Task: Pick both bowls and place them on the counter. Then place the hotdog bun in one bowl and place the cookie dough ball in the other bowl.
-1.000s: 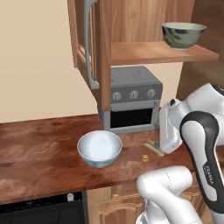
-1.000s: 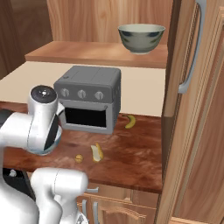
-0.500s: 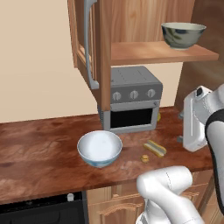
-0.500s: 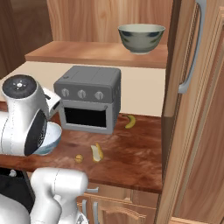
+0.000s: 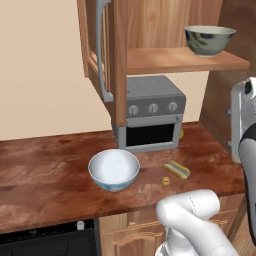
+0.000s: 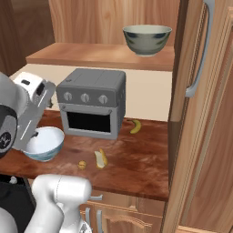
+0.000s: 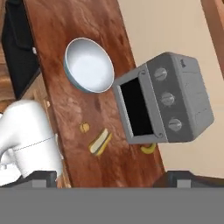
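Sitting on the counter (image 5: 45, 170) in front of the grey toaster oven (image 5: 152, 112), the white bowl (image 5: 114, 170) lies left of the hotdog bun (image 5: 177, 169) and the cookie dough ball (image 5: 165, 181), both bare on the wood and just apart from each other; the dark grey-green bowl (image 5: 209, 40) stands on the lighter wooden shelf (image 5: 185, 61) directly above the oven, beside the open cabinet door (image 6: 200, 91); a small yellow banana (image 6: 135, 126) lies by the oven's side; the gripper (image 7: 107, 177) hangs high above the counter with jaws spread wide, holding nothing.
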Available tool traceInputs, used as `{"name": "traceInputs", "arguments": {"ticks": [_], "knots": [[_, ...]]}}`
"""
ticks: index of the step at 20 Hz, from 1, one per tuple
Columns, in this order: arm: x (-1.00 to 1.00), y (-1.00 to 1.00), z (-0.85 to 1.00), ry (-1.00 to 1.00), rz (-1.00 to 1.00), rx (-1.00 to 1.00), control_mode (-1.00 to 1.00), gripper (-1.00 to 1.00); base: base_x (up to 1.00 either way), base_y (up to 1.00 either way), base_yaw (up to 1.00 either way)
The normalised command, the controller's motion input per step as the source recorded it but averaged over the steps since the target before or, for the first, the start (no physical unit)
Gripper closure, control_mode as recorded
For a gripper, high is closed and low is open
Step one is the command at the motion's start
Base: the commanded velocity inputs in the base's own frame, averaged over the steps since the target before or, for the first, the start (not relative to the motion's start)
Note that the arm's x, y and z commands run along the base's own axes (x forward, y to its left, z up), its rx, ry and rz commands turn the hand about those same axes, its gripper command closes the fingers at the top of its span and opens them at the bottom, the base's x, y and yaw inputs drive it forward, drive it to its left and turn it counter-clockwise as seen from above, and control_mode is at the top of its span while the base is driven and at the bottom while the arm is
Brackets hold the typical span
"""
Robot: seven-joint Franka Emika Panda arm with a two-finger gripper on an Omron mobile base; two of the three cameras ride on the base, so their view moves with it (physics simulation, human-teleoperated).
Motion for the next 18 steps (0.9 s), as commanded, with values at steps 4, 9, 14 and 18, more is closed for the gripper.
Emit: {"name": "traceInputs", "arguments": {"ticks": [4,9,14,18], "knots": [[-0.01,-0.13,0.66,-0.26,0.00,-0.24,-1.00,-1.00,0.00,0.00,0.00],[0.00,-0.23,0.68,-0.28,-0.03,-0.18,-1.00,-1.00,0.00,0.00,0.00],[0.00,-0.23,0.75,-0.15,-0.10,-0.09,-1.00,-1.00,0.00,0.00,0.00],[0.14,-0.08,0.24,0.06,-0.11,0.01,-1.00,-1.00,0.00,0.00,0.00]]}}
